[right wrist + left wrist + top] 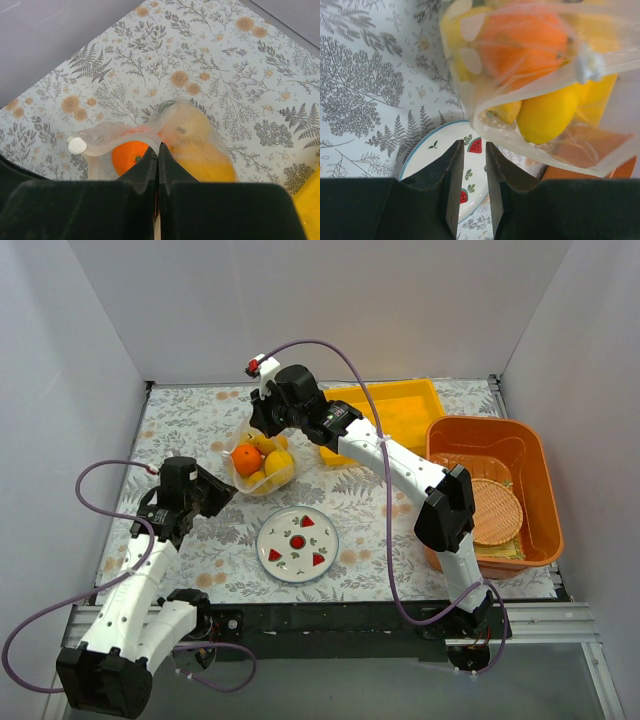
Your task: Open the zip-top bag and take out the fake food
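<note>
The clear zip-top bag (262, 465) hangs over the table's middle-left with fake food inside: a round orange fruit (247, 458) and yellow lemon-like ones (279, 462). My right gripper (266, 426) is shut on the bag's zip edge (145, 142); the orange fruit (127, 156), a yellow one (207, 160) and the white slider (77, 145) show below it. My left gripper (218, 490) is open and empty, just left of the bag. In the left wrist view its fingertips (455, 160) stand a little apart below the bag (485, 100), with the orange fruit (525, 45) and a lemon (547, 112) inside.
A white plate (297, 543) with red fruit motifs lies in front of the bag; it shows between the left fingers (432, 155). A yellow tray (400, 410) stands at the back. An orange basin (535, 510) holding a woven basket stands at the right.
</note>
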Robot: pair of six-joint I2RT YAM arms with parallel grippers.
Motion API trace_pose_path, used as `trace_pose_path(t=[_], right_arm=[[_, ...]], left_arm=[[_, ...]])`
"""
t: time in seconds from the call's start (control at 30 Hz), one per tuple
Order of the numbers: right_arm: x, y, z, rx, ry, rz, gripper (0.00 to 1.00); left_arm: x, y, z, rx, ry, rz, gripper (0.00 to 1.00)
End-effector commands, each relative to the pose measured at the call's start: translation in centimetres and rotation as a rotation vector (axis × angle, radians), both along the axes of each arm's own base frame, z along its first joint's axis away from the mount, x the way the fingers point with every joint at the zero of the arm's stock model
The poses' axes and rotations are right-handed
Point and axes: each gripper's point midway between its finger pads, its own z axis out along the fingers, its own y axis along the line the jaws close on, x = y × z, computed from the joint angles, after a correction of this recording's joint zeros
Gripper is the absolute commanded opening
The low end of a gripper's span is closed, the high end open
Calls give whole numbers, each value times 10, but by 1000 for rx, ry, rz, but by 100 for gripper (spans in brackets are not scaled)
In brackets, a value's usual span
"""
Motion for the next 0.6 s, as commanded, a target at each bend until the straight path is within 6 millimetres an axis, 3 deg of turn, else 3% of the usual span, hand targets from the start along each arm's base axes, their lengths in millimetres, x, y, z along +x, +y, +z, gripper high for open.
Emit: trace_pose_path(t=[0.0,0.13,0.37,0.57], right_arm=[[2,6,48,104,-76,-4,1],[3,5,50,106,-80,-6,1],[2,6,52,110,-77,-3,1],[1,7,53,113,-75,-1,1]], left_arm=[[5,-14,-14,-81,25,9,23],[12,-23,-23,-103,29,-2,23],[26,-23,-23,-97,13,22,23],[28,-15,-36,-60,45,65,22]])
